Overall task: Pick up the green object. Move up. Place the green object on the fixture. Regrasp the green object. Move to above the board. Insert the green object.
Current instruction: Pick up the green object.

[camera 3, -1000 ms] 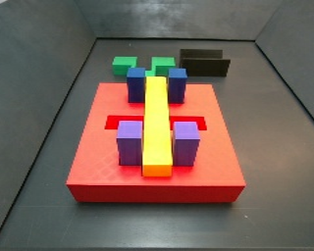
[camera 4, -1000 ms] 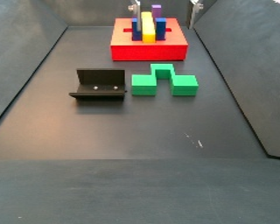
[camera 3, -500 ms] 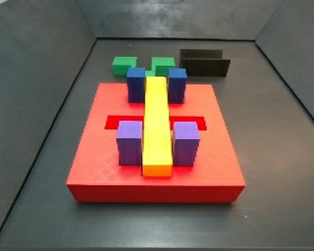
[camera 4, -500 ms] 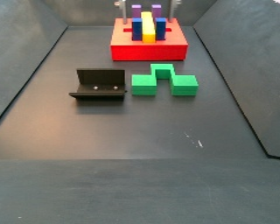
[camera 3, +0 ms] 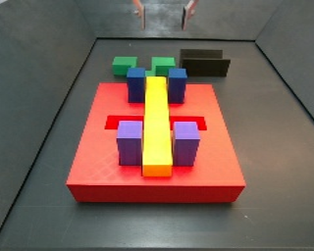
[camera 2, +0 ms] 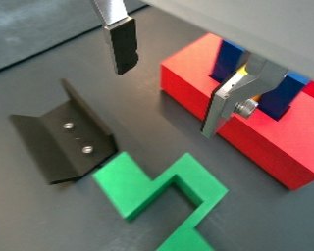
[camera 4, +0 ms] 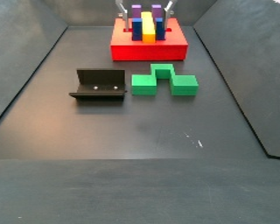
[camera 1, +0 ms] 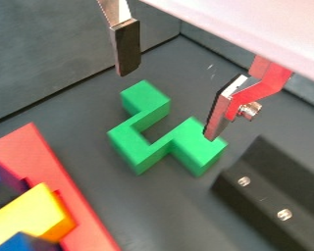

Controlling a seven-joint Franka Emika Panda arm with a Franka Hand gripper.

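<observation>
Down on the dark grey floor (camera 4: 143, 149), nearest in a side view, lies a lot of bare space with a few small pale specks. Next comes the small black bracket with low walls, the fixture (camera 4: 99, 85). Just beside it lies the bright green blocky plastic piece (camera 4: 164, 81). It sits flat on the floor and nothing is touching it.

Behind the green piece stands the big thick red square board (camera 4: 150, 49). It carries blue blocks (camera 3: 156, 82), purple blocks (camera 3: 157, 141) and a long yellow bar (camera 3: 156, 123).

Nearer than the board and high up hangs the claw (camera 3: 163, 10). Only its silver finger tips show in both side views. In both wrist views the claw (camera 1: 173, 83) is wide apart and holds nothing. The green piece (camera 1: 165, 136) lies well below it, roughly between the two fingers.

I think the first step is in hand: picking up the green piece. Next the claw should go straight down so a finger sits on each side of the green piece, then squeeze it.

Plain grey walls (camera 3: 42, 88) stand all around the floor, like a box.
</observation>
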